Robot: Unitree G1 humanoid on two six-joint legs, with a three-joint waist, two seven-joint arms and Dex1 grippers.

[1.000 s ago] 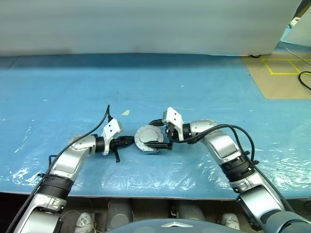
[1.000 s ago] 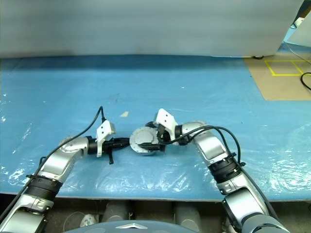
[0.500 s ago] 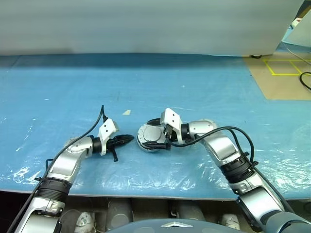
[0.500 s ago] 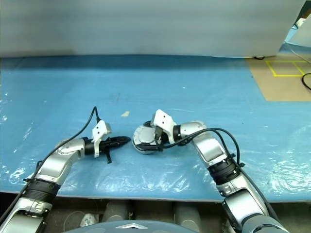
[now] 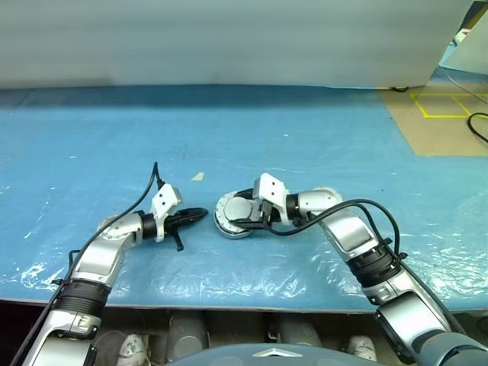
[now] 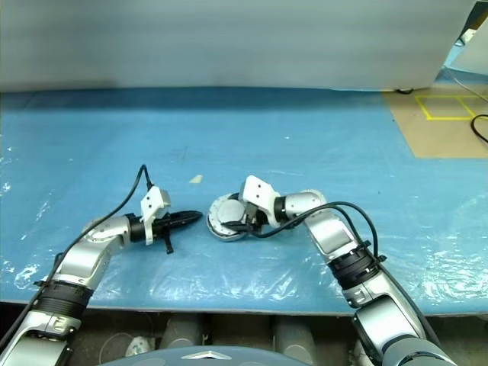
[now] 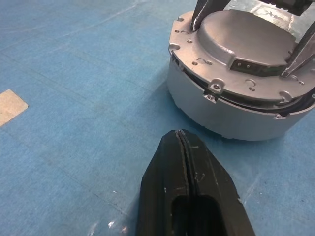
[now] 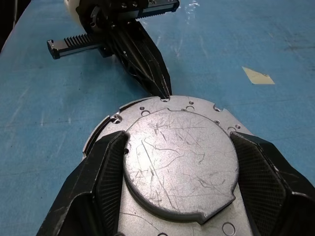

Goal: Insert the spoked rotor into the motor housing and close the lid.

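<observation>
Right pincer straddles the lid's raised centre; left pincer, closed, points at it.

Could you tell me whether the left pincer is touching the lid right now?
Apart: in the left wrist view, blue table covering shows between the shut left pincer and the lid.

Bright, even overhead light, soft short shadows, slight glare on crinkled plastic sheeting.
</observation>
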